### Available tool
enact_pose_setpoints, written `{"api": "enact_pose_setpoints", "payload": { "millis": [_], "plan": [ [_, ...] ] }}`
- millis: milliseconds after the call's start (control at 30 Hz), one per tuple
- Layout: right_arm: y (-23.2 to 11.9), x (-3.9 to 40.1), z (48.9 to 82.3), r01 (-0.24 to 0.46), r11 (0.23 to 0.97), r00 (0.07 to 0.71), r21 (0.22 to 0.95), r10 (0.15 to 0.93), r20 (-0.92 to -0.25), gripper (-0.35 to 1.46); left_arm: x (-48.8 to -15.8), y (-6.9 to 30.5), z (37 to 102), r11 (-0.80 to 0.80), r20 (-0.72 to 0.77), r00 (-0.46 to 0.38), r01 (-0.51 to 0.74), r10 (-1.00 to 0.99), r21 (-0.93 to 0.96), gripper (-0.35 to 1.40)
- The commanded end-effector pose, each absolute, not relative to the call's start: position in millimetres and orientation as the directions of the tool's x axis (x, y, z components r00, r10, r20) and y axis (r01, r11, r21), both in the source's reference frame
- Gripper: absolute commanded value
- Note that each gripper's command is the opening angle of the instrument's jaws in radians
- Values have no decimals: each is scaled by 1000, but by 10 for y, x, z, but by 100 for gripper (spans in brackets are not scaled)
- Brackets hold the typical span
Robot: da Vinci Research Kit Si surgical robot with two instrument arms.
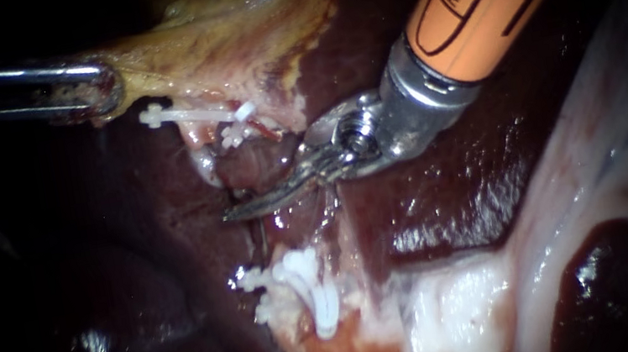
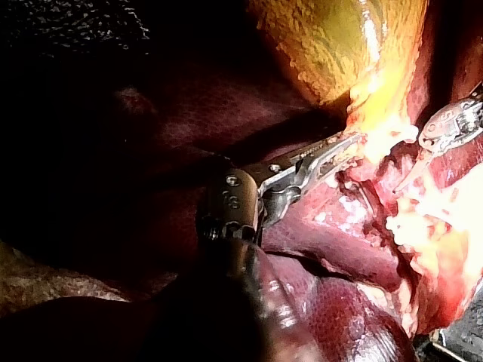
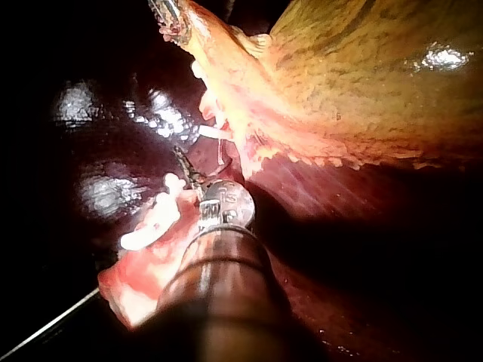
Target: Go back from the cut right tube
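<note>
Clamping gallbladder [image 1: 221,30], left claw [image 1: 98,89].

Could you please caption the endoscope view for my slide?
Right instrument, jaws shut, between the clips; left instrument holds gallbladder.

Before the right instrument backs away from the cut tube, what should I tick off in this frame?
1. Right instrument blades together, holding nothing: ok.
2. Blade tips free of tissue: cannot tell.
3. Lower clips in place: ok.
4. Upper clips in place: ok.
5. Left instrument gripping the gallbladder: ok.
6. Way back over the liver unobstructed: ok.
</note>
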State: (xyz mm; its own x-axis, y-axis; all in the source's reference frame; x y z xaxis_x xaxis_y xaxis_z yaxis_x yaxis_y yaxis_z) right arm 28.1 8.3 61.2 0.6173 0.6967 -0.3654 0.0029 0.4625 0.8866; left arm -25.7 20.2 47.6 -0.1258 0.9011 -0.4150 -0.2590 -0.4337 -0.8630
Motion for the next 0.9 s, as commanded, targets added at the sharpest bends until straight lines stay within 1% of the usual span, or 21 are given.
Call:
{"api": "enact_pose_setpoints", "payload": {
  "millis": [33,200,233,300,367,400,433,500,567,667,767,833,900],
  "plan": [
    [82,280,613,3,463,618,887,696,-365,-35,-257,202,476,-434,-416,-123,-258,901,-863,-35],
    [81,277,613,13,451,617,893,699,-362,-35,-257,203,476,-433,-416,-121,-256,901,-864,-35],
    [81,277,612,17,455,617,891,696,-367,-28,-257,204,477,-433,-416,-121,-256,901,-864,-35],
    [81,276,612,34,476,614,879,684,-394,26,-256,205,478,-434,-416,-121,-255,901,-864,-35],
    [81,277,612,46,506,605,861,672,-427,69,-256,205,479,-434,-416,-121,-255,901,-864,-35],
    [81,277,612,42,515,598,856,674,-434,93,-256,205,479,-434,-416,-121,-255,901,-864,-35],
    [82,278,612,23,526,582,850,684,-439,106,-256,205,479,-434,-416,-121,-255,901,-864,-35],
    [82,279,611,15,551,563,834,685,-463,123,-256,205,479,-434,-416,-121,-255,901,-864,-35],
    [82,279,610,20,567,558,823,677,-480,130,-256,205,479,-434,-416,-121,-255,901,-864,-35],
    [80,279,608,33,611,545,791,652,-526,140,-256,205,479,-434,-417,-119,-254,901,-864,-35],
    [74,274,601,27,694,514,719,608,-606,143,-256,205,479,-434,-417,-119,-254,901,-864,-35],
    [67,264,591,32,735,502,678,574,-647,143,-256,204,479,-434,-417,-119,-254,901,-864,-35],
    [61,256,582,16,774,492,633,545,-679,143,-256,204,479,-434,-418,-116,-253,901,-865,-35]
  ]
}}
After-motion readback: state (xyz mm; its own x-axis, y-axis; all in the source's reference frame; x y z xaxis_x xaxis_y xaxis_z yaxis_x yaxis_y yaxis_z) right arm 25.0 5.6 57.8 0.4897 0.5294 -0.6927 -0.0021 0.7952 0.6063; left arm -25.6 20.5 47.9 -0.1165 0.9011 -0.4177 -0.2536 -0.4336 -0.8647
